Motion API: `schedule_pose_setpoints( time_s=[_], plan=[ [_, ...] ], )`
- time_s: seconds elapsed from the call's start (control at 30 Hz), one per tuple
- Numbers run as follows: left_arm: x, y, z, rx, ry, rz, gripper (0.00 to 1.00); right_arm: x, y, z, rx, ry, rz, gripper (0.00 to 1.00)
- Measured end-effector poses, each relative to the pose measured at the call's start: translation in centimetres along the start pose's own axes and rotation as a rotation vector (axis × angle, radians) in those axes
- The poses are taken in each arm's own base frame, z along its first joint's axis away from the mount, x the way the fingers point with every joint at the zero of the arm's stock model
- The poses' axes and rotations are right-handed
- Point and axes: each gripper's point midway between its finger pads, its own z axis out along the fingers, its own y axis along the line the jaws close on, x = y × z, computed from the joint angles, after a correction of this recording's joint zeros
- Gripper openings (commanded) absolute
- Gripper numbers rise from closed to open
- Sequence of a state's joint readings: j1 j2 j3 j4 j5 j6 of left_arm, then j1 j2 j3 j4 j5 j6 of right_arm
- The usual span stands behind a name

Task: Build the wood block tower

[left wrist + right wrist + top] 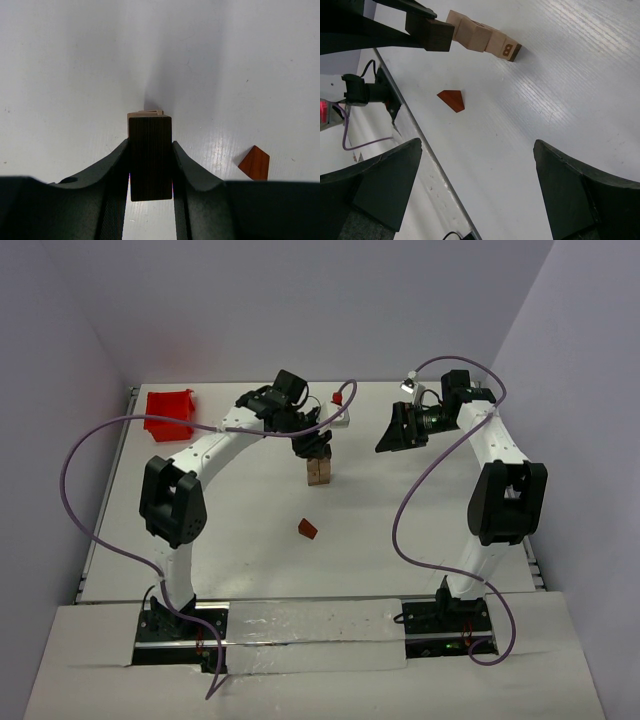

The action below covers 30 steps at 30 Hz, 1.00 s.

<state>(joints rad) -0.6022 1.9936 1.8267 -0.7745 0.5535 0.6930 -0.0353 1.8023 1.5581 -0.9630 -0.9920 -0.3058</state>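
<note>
On the near half of the desk (250,560), a reddish-brown wedge (307,529) lies alone on the white surface. It sits at about 6 o'clock from the wood block tower (319,472) and is apart from it.

Past the wedge, near the middle of the desk, the tower stands as a narrow column of tan cubes. The left pincer (318,447) hangs directly over it. Its fingers are clenched on a dark brown block (150,157), one finger against each side. In the right wrist view, this block meets the top tan cube of the column, a little out of line with it. Whether its weight rests on the cube cannot be told.

At about 2 o'clock from the tower, the right pincer (400,428) hangs above the desk with its fingers spread wide and nothing between them. It is well apart from the blocks.

Farthest back, at 10 o'clock on the desk, a red bin (170,412) sits in the far left corner.
</note>
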Motion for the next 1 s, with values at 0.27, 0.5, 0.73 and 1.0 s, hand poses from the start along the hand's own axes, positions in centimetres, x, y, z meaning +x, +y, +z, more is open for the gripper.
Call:
schedule_pose_setpoints(
  time_s=[0.27,0.5,0.73,1.0],
  plan=[
    [0.1,0.0,0.1,0.004,-0.001,-0.003,0.07,0.0,0.1,0.1,-0.003,0.003,-0.005,1.00],
    [0.5,0.2,0.4,0.007,0.006,-0.011,0.07,0.1,0.2,0.2,-0.003,0.005,-0.006,1.00],
    [1.0,0.8,0.5,-0.001,0.007,-0.022,0.08,0.1,0.2,0.2,-0.004,0.005,-0.006,1.00],
    [1.6,1.2,0.7,-0.004,0.012,-0.035,0.10,-0.2,0.3,0.0,-0.003,0.001,-0.016,1.00]
  ],
)
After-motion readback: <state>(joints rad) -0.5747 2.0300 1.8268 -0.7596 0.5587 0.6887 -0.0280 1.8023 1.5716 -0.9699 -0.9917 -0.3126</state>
